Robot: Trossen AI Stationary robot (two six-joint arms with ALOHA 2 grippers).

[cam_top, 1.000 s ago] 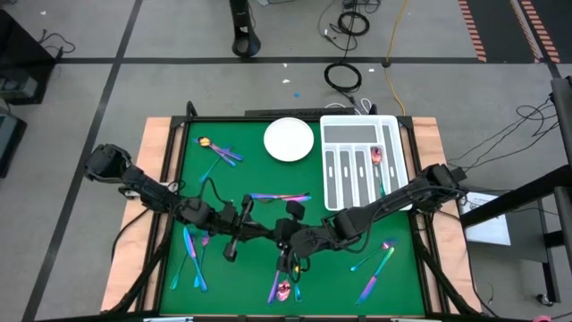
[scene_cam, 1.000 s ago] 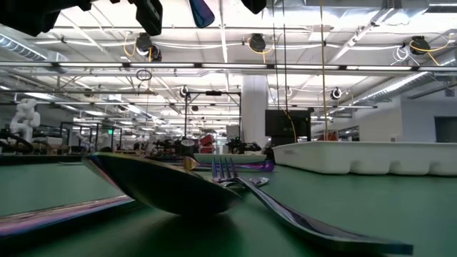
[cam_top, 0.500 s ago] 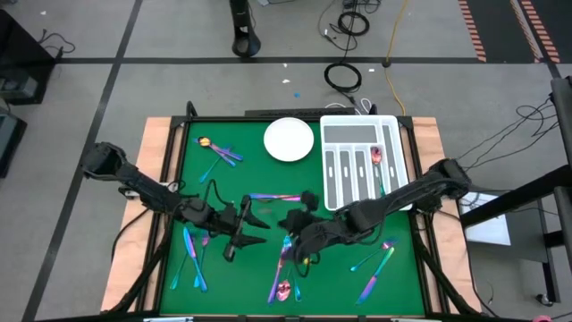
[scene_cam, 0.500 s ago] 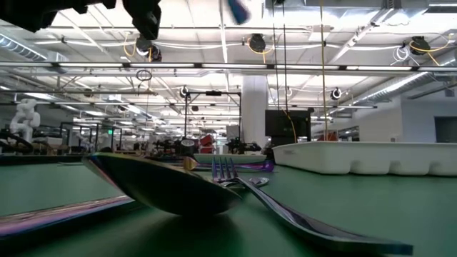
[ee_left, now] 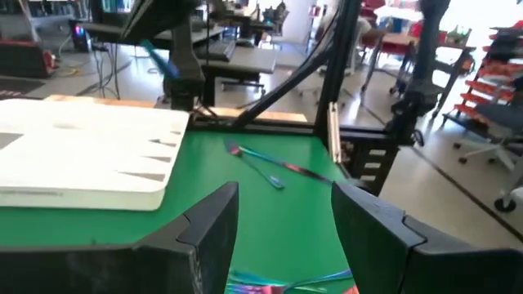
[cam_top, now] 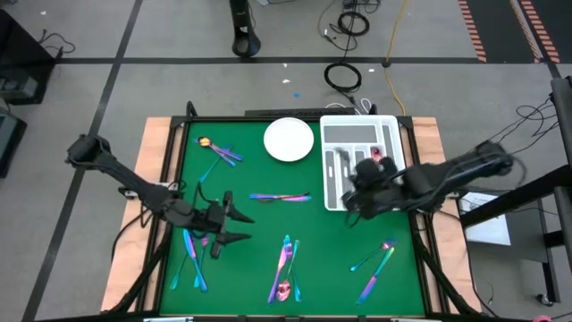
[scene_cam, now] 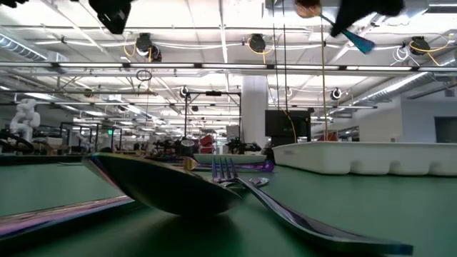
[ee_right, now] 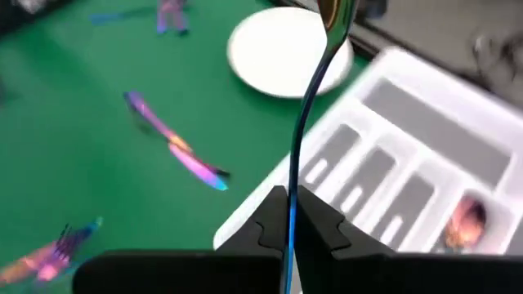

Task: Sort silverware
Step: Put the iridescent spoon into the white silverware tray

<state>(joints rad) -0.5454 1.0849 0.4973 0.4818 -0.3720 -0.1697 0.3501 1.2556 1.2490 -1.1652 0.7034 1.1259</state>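
Silverware: slim iridescent spoon [ee_right: 315, 90] pinched by right end effector [ee_right: 288, 214] above white slotted tray [ee_right: 425, 143]; left end effector [ee_left: 282, 212] spread wide.

Right gripper [scene_cam: 341, 16] at upper frame edge, clamped on an angled teal utensil [scene_cam: 355, 38]. Well below, on green bench [scene_cam: 400, 203]: large spoon [scene_cam: 164, 187], fork [scene_cam: 235, 177], white slotted tray [scene_cam: 364, 157].

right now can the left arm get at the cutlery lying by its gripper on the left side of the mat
Probably yes. The left gripper hovers with its jaws open and empty, right beside the forks and knives on the green mat. Nothing lies between them, and the right gripper is away over the white tray.
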